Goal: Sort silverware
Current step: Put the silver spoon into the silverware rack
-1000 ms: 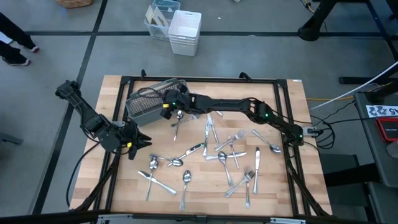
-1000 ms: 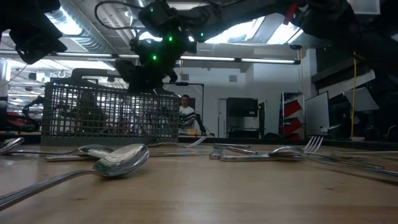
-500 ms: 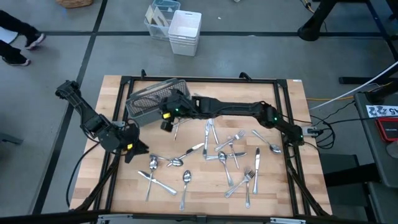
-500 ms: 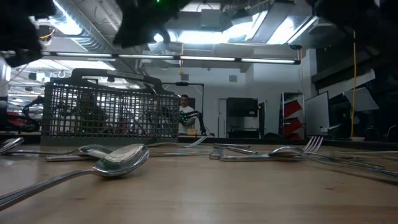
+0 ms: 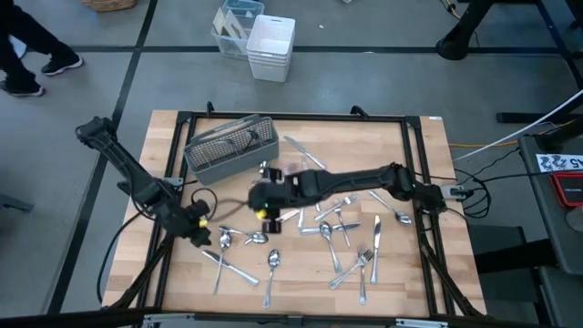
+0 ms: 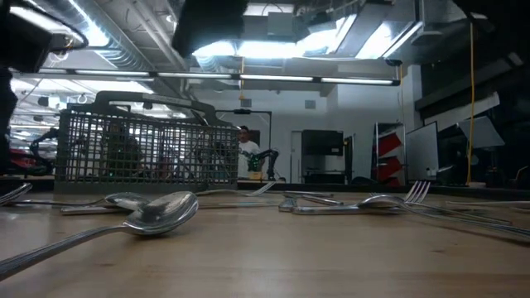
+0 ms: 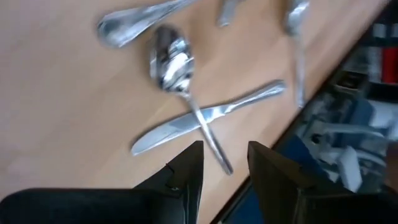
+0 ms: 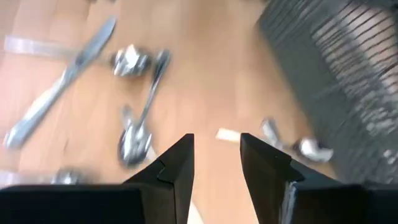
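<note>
The silverware lies scattered over the wooden table's middle and near part: spoons, knives, forks (image 5: 364,260). A few pieces stand in the grey wire-mesh caddy (image 5: 230,148) at the far left. My right gripper (image 5: 264,205) hangs open above the table's middle, between the caddy and the scattered pieces, with nothing between its fingers (image 8: 216,158). My left gripper (image 5: 202,235) is open near the left edge, tipped down over a spoon (image 7: 171,59) that lies across a knife (image 7: 205,118); it touches neither.
A black frame rail (image 5: 291,117) runs around the table top. White baskets (image 5: 271,46) stand on the floor beyond the far edge. A person's legs (image 5: 36,55) pass at the far left. Bare wood shows along the near right corner (image 5: 410,282).
My right gripper has drawn away from the caddy's right end, rising and moving toward the table's near edge, to a place over the middle. My left gripper has moved a little toward the near edge and down, and has rolled about its own line.
</note>
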